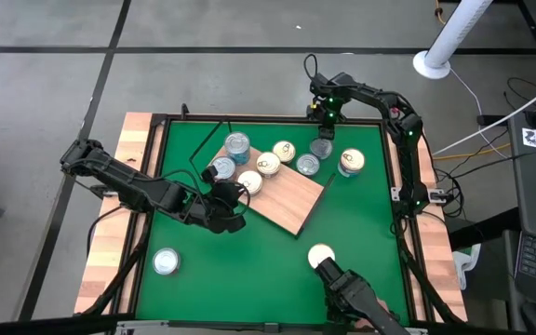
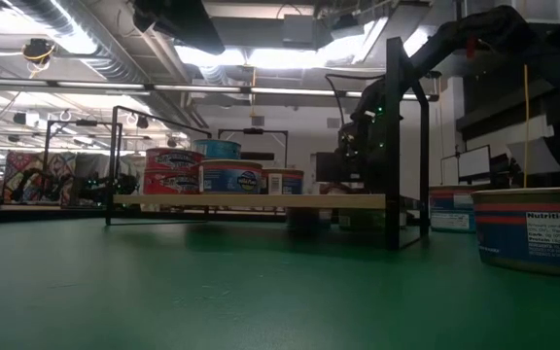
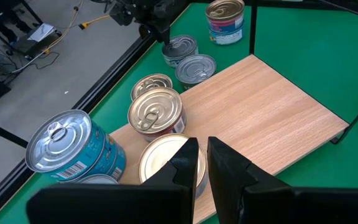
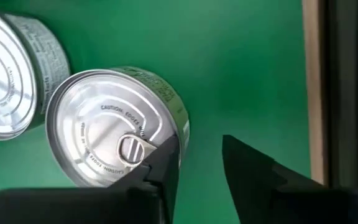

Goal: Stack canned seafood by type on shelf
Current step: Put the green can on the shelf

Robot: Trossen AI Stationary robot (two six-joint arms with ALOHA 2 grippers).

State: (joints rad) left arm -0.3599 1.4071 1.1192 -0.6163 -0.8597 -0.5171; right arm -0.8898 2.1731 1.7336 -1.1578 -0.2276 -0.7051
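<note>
To do this step well, the right claw should rise straight up, so it would not push the short round silver-lidded tin on the green worktop, just beside the light-brown wooden shelf. Its fingers stood a little apart, one over the tin's rim, holding nothing. The left claw, fingers almost together, hung empty over the shelf's tins.

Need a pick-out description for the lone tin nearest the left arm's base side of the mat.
Start at the green mat in the high view and go to its left corner on the near side, away from the wooden shelf. A single silver-lidded tin sits there, no other tin beside it; the rest cluster on or near the shelf.
</note>
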